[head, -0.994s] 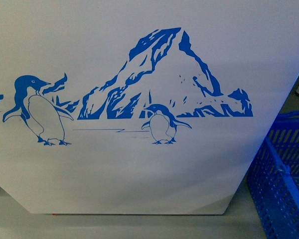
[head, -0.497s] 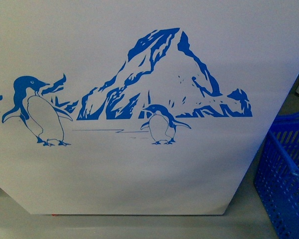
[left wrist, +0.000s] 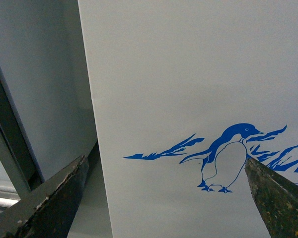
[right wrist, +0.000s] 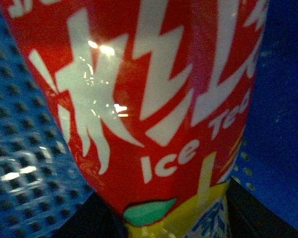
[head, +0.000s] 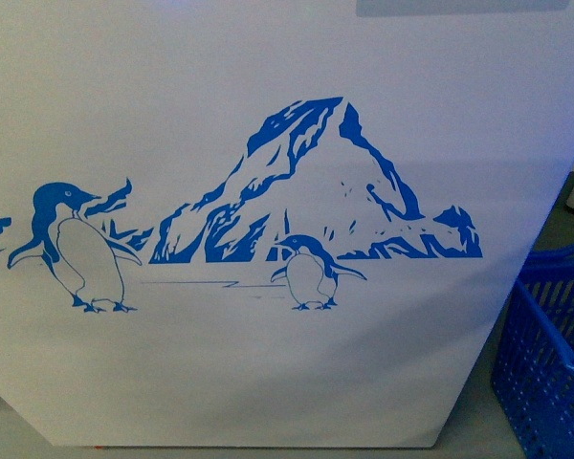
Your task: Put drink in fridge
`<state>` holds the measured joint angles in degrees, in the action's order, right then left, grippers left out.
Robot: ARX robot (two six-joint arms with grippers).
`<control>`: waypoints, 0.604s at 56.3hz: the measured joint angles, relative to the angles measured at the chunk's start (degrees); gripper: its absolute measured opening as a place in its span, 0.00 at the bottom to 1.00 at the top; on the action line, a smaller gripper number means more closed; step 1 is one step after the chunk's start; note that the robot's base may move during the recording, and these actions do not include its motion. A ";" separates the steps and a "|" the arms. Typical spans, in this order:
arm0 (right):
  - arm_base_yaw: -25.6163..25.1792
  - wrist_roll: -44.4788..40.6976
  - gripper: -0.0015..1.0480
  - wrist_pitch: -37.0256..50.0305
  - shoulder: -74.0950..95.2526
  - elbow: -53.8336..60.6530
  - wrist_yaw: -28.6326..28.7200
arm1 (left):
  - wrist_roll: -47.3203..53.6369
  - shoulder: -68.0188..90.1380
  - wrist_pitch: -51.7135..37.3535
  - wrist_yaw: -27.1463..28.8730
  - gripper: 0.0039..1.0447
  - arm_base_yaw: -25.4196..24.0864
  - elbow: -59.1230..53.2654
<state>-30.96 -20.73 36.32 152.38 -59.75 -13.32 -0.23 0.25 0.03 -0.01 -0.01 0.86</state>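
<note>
The fridge fills the front view: a white side wall with a blue penguin-and-mountain decal. Its top and glass panels are out of view. In the left wrist view the same white wall and one penguin show between the wide-apart fingers of my open, empty left gripper. In the right wrist view my right gripper is shut on the ice tea bottle, whose red label with white lettering fills the frame. Neither arm shows in the front view.
A blue perforated plastic basket stands on the floor to the right of the fridge; its blue mesh surrounds the bottle in the right wrist view. A grey panel and dark frame stand beside the fridge's left corner.
The decal has slid down in the front view, so the camera has risen. A grey strip now shows at the top edge. The blue basket sits lower and further right.
</note>
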 joint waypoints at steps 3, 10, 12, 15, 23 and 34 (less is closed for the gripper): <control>1.03 1.27 0.39 -0.13 -3.45 2.19 0.81 | 0.00 0.00 0.00 0.02 0.92 0.00 0.00; 3.23 4.74 0.39 -1.70 -14.03 8.09 3.50 | 0.00 0.00 0.00 0.02 0.92 0.00 0.00; 3.69 5.90 0.39 -2.56 -17.70 9.94 4.26 | 0.00 0.00 0.00 0.02 0.92 0.00 0.02; 3.98 6.84 0.39 -3.61 -21.40 11.67 4.98 | 0.00 0.00 0.00 0.02 0.92 0.00 0.02; 4.17 10.51 0.39 -8.11 -35.80 17.20 7.06 | 0.00 0.00 0.00 0.02 0.92 0.00 0.00; 4.22 17.27 0.39 -15.74 -61.24 21.86 11.45 | 0.00 0.00 -0.02 0.02 0.92 0.00 0.00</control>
<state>-26.74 -3.46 20.58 91.13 -37.89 -1.87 -0.23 0.25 0.01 0.01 -0.01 0.86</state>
